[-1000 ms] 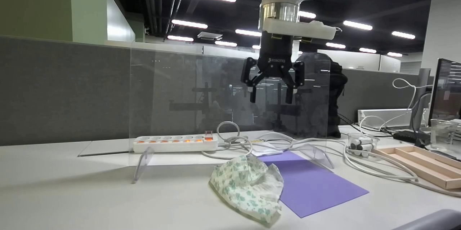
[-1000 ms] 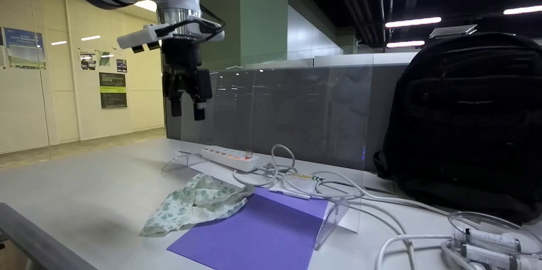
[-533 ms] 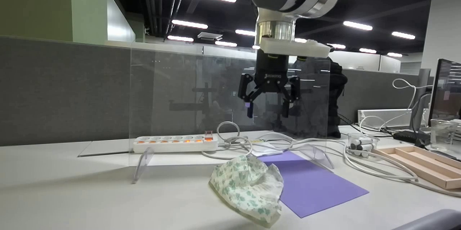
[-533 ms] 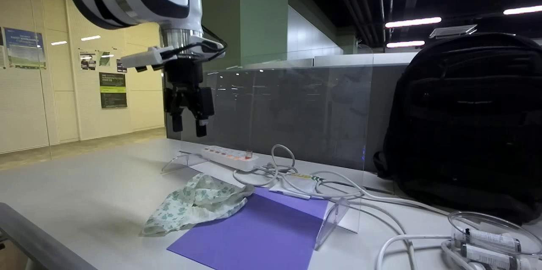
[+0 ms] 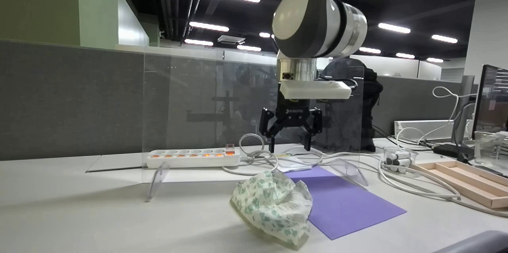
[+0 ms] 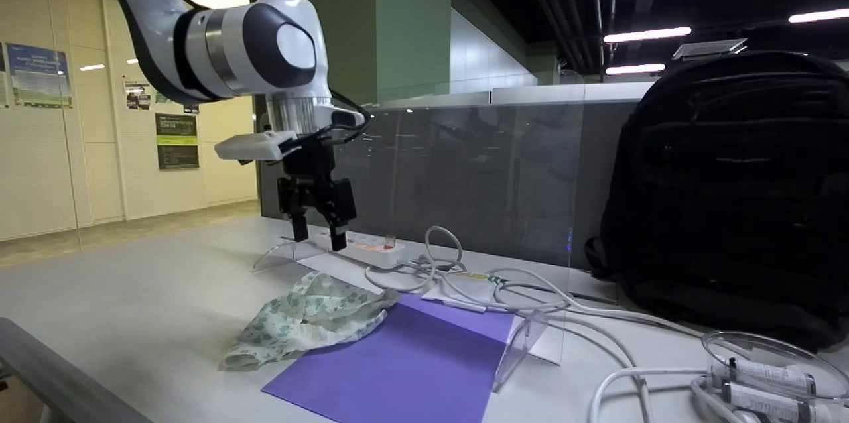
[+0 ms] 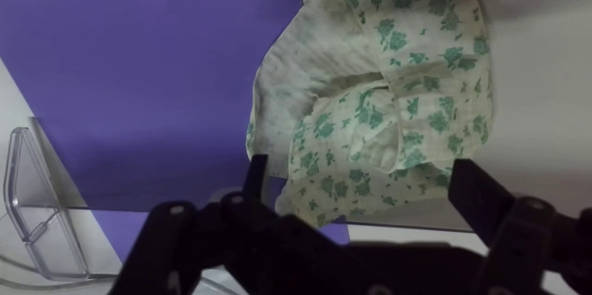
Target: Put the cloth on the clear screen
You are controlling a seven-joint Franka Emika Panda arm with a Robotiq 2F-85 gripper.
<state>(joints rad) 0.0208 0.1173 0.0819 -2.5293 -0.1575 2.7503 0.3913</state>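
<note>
Cloth, pale with a green floral print, lies crumpled nearest us on the white desk, one side overlapping a purple sheet. We judge it light, limp and hard to damage; it will likely sag wherever it is lifted, so we would pinch a raised fold near its middle, where the wrist view shows layers bunched together. A shallow pinch could let the thin fabric slide out. Above the cloth, pointing down, hangs the black Robotiq gripper, its fingers spread, with nothing between them and a gap below. Just behind the cloth the clear screen stands upright on two transparent feet; whether cloth and screen touch, we cannot tell. Nothing is draped over the screen's top edge, so we take the grasp as the coming step. Through it we see a white power strip, then, farther back, a grey partition and, off to one side, a black backpack.
</note>
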